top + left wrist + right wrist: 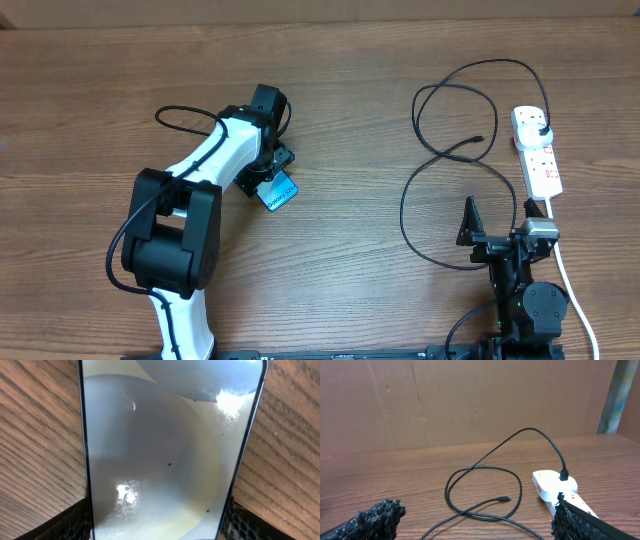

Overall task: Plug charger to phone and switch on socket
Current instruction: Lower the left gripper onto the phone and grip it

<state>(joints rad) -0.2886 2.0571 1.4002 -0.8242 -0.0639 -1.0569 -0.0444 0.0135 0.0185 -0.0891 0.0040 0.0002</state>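
Observation:
The phone (280,191), light blue with a black edge, lies on the wooden table left of centre. It fills the left wrist view (160,450), screen up. My left gripper (266,172) is over its middle and far end, with one finger against each long edge (157,530), shut on it. The charger (445,150) lies in black loops at the right, its connector tip (481,138) free on the table (506,499). Its black plug (541,131) sits in the white socket (540,160), which also shows in the right wrist view (547,485). My right gripper (497,215) is open and empty (475,525), short of the cable.
The socket's thick white cord (572,290) runs down the right side past the right arm's base. A brown cardboard wall (470,400) stands behind the table. Bare wood lies between the phone and the cable loops.

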